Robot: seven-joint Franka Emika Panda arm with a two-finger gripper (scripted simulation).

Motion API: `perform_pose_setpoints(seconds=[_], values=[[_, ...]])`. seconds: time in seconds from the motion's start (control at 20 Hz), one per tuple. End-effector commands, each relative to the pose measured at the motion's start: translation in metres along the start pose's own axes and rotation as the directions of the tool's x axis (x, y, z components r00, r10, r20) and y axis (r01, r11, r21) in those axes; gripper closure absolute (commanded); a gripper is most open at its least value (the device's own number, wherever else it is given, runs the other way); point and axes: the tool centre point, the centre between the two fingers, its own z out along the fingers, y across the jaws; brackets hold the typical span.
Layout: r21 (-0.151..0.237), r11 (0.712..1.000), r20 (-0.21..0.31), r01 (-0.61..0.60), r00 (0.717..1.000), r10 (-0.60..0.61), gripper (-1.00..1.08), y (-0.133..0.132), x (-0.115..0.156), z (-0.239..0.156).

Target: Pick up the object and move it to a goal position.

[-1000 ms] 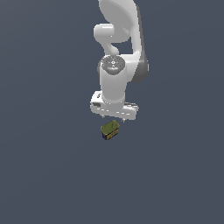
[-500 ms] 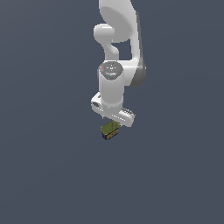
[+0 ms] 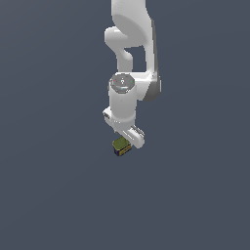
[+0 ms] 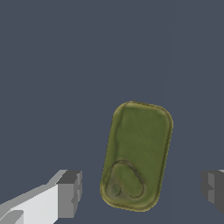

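Approach to the grasp, seen from outside and from the wrist. The claw [image 4: 140, 189] stands wide, its two grey fingertips [image 4: 70, 192] well apart with nothing held between them. The tin can [image 4: 136, 155] lies flat on the dark counter [image 4: 65, 65], olive-green top with pull-tab upward; in the exterior view its dark blue side and yellow label [image 3: 122, 150] show just below the white claw [image 3: 128, 139].

In the wrist view the tin can lies between the fingertips but not squarely: the greater part of its length reaches beyond the line joining them, and its long axis is slightly off square to that line. It touches neither fingertip, and sits a little nearer the fingertip that carries the white link than the other.

The step in hand is judged to be alignment and descent. To do it well, the claw should shift along the tin can's long axis until the fingertips face the middle of its long sides, turn slightly to square with those sides, then lower until the pads bracket the blue walls before closing across the narrow width.
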Motion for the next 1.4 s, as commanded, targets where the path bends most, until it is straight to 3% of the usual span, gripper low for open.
perform_pose_setpoints(seconds=[0.0,0.5,0.9,1.35], values=[[0.002,0.998,-0.004,-0.056,0.998,0.056,-0.92,0.001,0.001,0.003],[0.007,0.985,-0.012,-0.171,0.985,0.172,-0.92,0.002,0.004,0.010],[0.007,0.985,-0.012,-0.174,0.985,0.174,-0.92,0.003,0.004,0.017],[0.007,0.984,-0.013,-0.178,0.984,0.178,-0.92,0.003,0.004,0.056]])
